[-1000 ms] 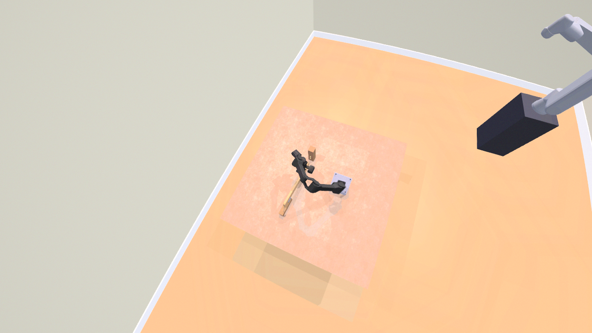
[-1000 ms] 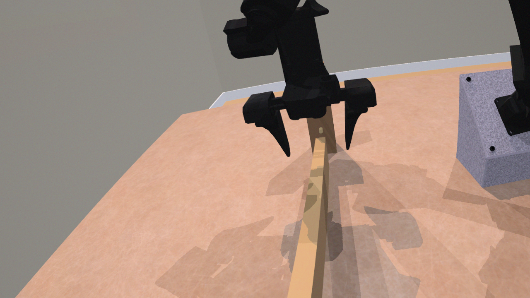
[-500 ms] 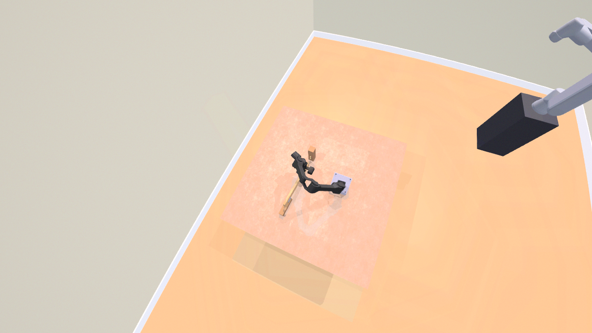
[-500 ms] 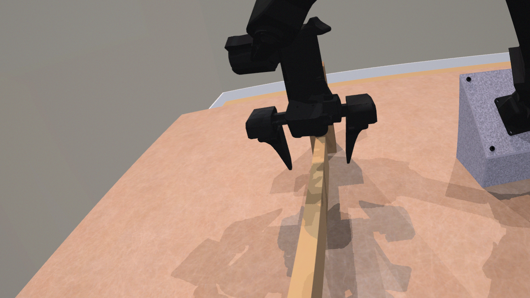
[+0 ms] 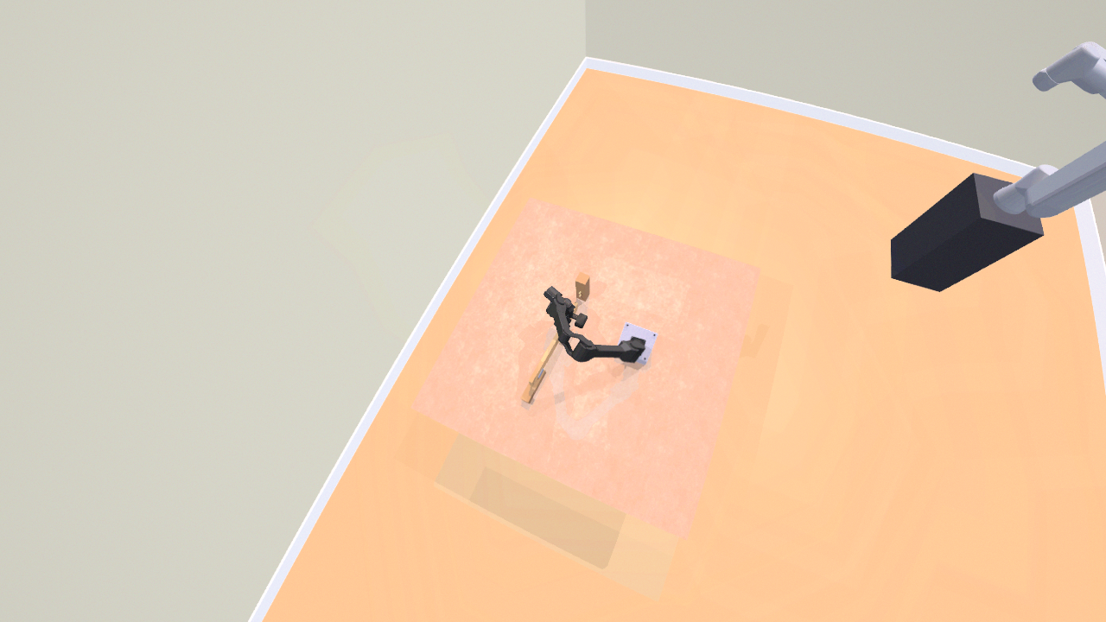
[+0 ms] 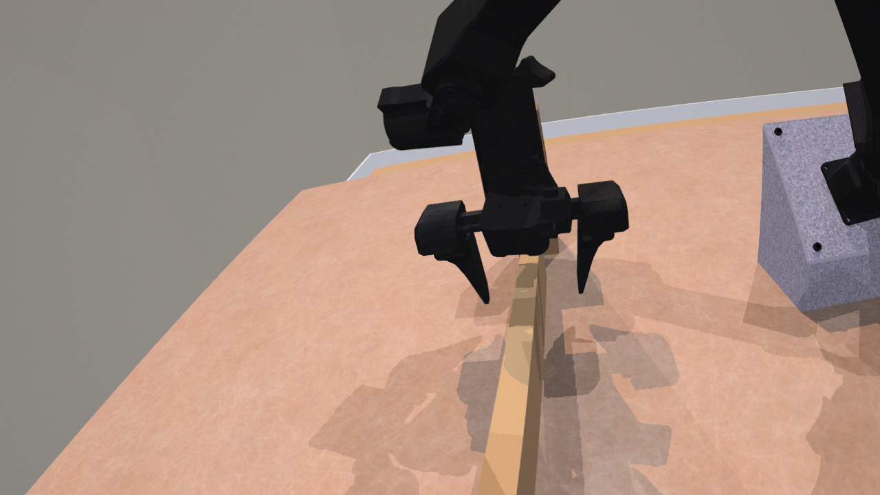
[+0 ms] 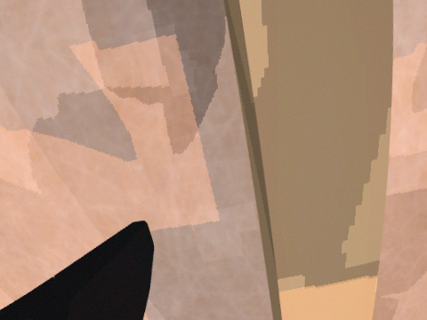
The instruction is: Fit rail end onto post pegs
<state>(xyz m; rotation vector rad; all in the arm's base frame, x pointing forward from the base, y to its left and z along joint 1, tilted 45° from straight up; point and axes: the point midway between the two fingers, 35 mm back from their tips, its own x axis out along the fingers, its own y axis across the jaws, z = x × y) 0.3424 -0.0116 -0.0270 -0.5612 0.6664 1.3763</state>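
Observation:
The long wooden rail [image 5: 547, 355] [image 6: 507, 418] [image 7: 325, 133] runs from the footboard block [image 5: 528, 395] to the foot of the short post [image 5: 582, 284]. Its block end appears to sit at the bracket, too small to tell exactly. Its post end is low, partly hidden by my gripper in the exterior view. The pegs [image 5: 580, 294] are tiny in the top view; my gripper hides them in the exterior view. My gripper [image 6: 533, 296] is open and empty, pointing down above the rail near the post, one finger to each side. The wrist view shows one finger, left of the rail.
The arm's speckled grey base block [image 5: 648, 338] [image 6: 784, 184] stands to the right of the rail on the pinkish table top [image 5: 657, 464] [image 6: 246, 369]. The arm's shadows fall across the rail and table. A dark box [image 5: 943, 239] with a grey arm is far off at the upper right.

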